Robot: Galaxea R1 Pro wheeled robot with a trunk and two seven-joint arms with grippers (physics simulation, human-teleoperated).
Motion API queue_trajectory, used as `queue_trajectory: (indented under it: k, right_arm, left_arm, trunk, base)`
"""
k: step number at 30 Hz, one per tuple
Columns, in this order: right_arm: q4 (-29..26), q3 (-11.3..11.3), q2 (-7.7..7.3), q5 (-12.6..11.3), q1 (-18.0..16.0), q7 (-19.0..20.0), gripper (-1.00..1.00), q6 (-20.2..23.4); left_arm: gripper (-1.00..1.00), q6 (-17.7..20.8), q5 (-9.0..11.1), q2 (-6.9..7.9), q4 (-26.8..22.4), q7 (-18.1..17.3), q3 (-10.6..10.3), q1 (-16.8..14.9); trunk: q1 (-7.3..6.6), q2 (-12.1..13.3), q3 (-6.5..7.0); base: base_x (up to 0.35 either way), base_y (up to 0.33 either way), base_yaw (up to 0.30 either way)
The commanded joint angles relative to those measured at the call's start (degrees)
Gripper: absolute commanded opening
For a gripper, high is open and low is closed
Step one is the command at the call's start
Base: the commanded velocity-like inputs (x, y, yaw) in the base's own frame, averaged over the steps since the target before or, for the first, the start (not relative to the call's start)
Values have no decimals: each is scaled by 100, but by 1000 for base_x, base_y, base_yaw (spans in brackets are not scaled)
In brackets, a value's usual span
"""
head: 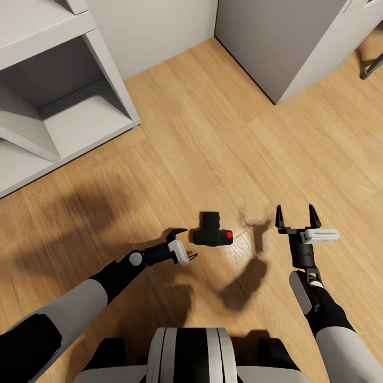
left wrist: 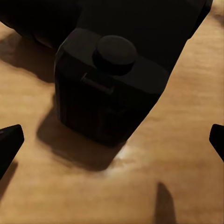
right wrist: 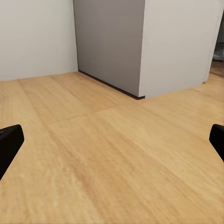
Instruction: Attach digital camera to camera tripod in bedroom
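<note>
Head view: the small black, boxy digital camera (head: 212, 232) sits on the light wood plank floor (head: 213, 138) just ahead of the robot's trunk, its short lens barrel pointing toward 12 o'clock and its round red button (head: 229, 234) at the body's 3 o'clock end. The left end effector (head: 187, 244), black with a white collar, lies low at the camera's 8 o'clock, its two fingers spread wide and holding nothing, tips just short of the camera body. The right end effector (head: 297, 215) stands at the camera's 3 o'clock, well apart from it, fingers pointing to 12 o'clock, parted wide and empty. A white open-shelved cabinet (head: 58, 101) fills the 10 o'clock corner; a grey-sided cupboard (head: 282, 42) stands at 1 o'clock against the white wall (head: 154, 32).

Left wrist view: the digital camera (left wrist: 107, 91) looms dark and close between the left end effector's black fingertips (left wrist: 9, 142) (the red button is out of sight here), resting on the wood floor (left wrist: 154, 168); the tips stand far apart and touch nothing.

Right wrist view: the right end effector's fingertips (right wrist: 10, 142) frame bare wood floor (right wrist: 112, 158), spread wide, gripping nothing, with the grey cupboard (right wrist: 109, 42) and white wall (right wrist: 35, 37) beyond.
</note>
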Motion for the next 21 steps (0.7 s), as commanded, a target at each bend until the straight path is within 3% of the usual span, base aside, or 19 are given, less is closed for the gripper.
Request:
queue_trajectory:
  k: [1,21]
  right_arm:
    - [3,-4,-1,-53,-2,58,100,-7]
    - [3,-4,-1,-53,-2,58,100,-7]
  left_arm:
    - [100,-28,-25,4,-3,22,-21,-4]
    - [100,323,-25,-31,-25,24,-27,-4]
  trunk:
    - [-1,-1,-2]
    - [-1,-1,-2]
  base:
    - [0,0,0]
    - [0,0,0]
